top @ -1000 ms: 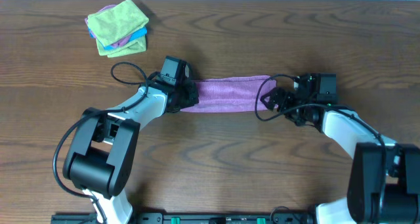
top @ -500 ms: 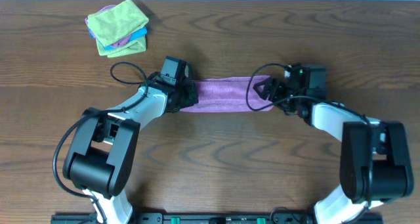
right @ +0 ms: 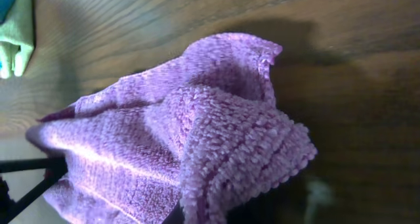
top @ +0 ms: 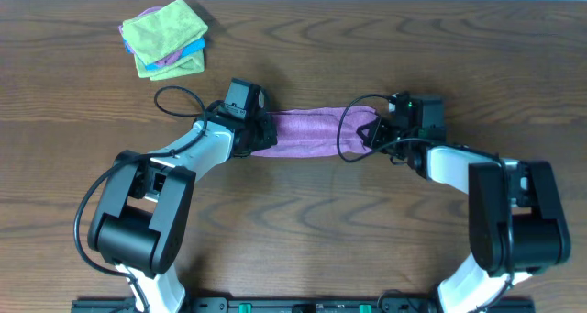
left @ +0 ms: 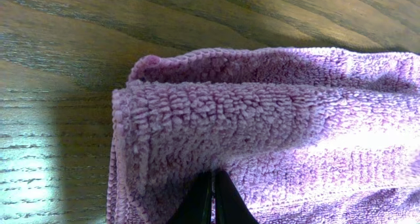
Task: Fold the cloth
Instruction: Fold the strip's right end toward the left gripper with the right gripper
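The cloth (top: 307,132) is a lilac strip lying on the wooden table between both grippers. My left gripper (top: 260,134) is shut on its left end; in the left wrist view the dark fingertips (left: 213,198) pinch together in the fuzzy cloth (left: 262,119). My right gripper (top: 370,132) is shut on the right end. In the right wrist view a bunched corner of the cloth (right: 236,145) rises over the jaws and hides most of the gripper (right: 197,214).
A stack of folded cloths (top: 165,38), lime-green on top with blue under it, sits at the back left; its green edge (right: 13,33) shows in the right wrist view. Black cables loop beside the left arm (top: 174,97) and over the cloth's right end (top: 348,129).
My right gripper has moved left onto the cloth's right end and closed on it, bunching that end. The left gripper and the cloth's left end have not moved.
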Motion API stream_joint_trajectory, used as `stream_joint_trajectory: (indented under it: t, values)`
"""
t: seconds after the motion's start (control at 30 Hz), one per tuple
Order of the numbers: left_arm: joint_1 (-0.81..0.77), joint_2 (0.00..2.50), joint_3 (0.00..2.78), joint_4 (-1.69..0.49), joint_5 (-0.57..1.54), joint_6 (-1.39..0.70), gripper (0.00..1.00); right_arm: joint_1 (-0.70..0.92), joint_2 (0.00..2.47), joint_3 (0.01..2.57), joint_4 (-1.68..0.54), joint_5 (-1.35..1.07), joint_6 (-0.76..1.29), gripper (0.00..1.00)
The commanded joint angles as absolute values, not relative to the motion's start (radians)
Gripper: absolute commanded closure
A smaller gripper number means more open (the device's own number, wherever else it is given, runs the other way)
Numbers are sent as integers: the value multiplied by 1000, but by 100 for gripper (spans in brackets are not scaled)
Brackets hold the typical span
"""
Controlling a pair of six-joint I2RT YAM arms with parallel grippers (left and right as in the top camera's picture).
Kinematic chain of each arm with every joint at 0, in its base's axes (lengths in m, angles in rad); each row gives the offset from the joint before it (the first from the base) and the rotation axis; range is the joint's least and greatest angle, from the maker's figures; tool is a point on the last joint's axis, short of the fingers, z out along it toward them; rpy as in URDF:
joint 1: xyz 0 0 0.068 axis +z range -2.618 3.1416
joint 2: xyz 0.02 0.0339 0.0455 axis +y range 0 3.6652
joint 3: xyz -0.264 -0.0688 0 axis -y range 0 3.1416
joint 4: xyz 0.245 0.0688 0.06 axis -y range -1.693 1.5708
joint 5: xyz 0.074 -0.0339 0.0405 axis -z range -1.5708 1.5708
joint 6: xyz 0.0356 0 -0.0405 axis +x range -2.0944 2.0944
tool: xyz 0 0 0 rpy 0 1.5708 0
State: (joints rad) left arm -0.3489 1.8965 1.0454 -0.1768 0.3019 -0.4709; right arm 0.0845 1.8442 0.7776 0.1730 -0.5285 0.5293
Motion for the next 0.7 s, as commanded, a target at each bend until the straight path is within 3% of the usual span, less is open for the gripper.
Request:
stream_joint_trajectory:
  t: [0.0, 0.67]
  values:
    - [-345, 1910, 1060, -183, 258, -456, 94, 93, 1755, 769, 172, -552, 492, 99]
    - [-345, 1907, 1061, -183, 259, -456, 94, 403, 1687, 805, 307, -441, 577, 99]
